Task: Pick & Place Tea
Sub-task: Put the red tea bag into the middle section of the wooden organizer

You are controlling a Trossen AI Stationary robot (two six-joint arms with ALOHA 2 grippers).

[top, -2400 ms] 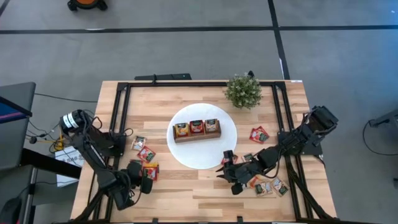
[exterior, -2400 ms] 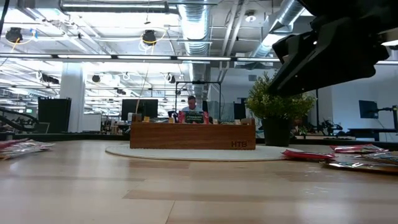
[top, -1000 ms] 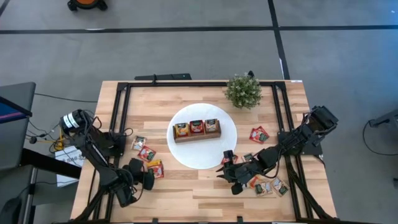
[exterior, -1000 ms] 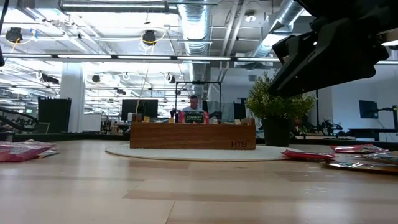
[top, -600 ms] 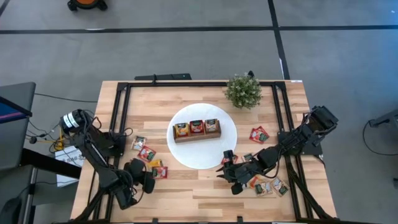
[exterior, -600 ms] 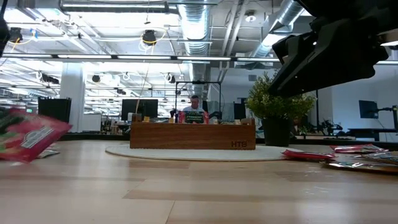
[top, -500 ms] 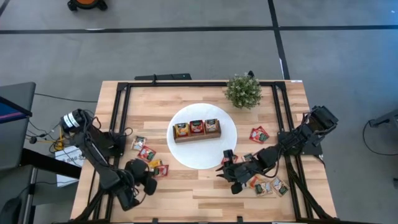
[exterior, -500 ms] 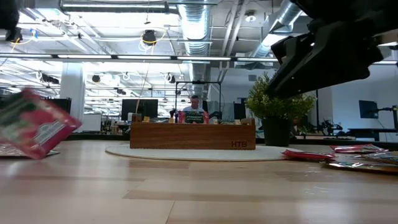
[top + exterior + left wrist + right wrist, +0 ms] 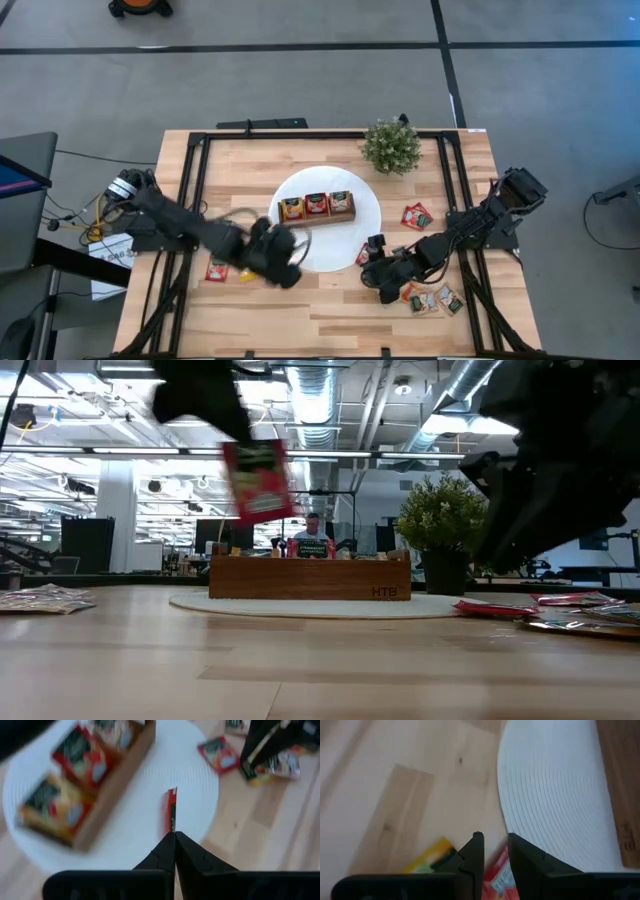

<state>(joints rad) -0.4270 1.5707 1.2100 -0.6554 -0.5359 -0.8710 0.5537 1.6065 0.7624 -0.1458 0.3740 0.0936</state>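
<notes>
Overhead, level and wrist views of a light wooden worktop (image 9: 330, 300) bearing a round white woven mat (image 9: 345, 240). On the mat stands a narrow brown wooden three-compartment box (image 9: 317, 207) with sachets showing in its compartments; a small green bushy potted plant (image 9: 391, 146) stands beyond the mat's far right edge. The left end effector (image 9: 283, 252) is raised over the mat's left edge, its fingers (image 9: 187, 851) together and clamped on a small flat red paper tea sachet (image 9: 171, 815) held edge-on; in the level view this sachet (image 9: 257, 480) hangs well above the worktop, above the left part of the box. The right end effector (image 9: 377, 253) sits low at the mat's right edge, its fingers (image 9: 472, 852) narrowly apart just above a red sachet and a yellow one (image 9: 431, 855); whether it grips either cannot be told. Further loose sachets (image 9: 430, 298) lie near the right arm, and others (image 9: 217, 270) lie on the worktop's left side.
</notes>
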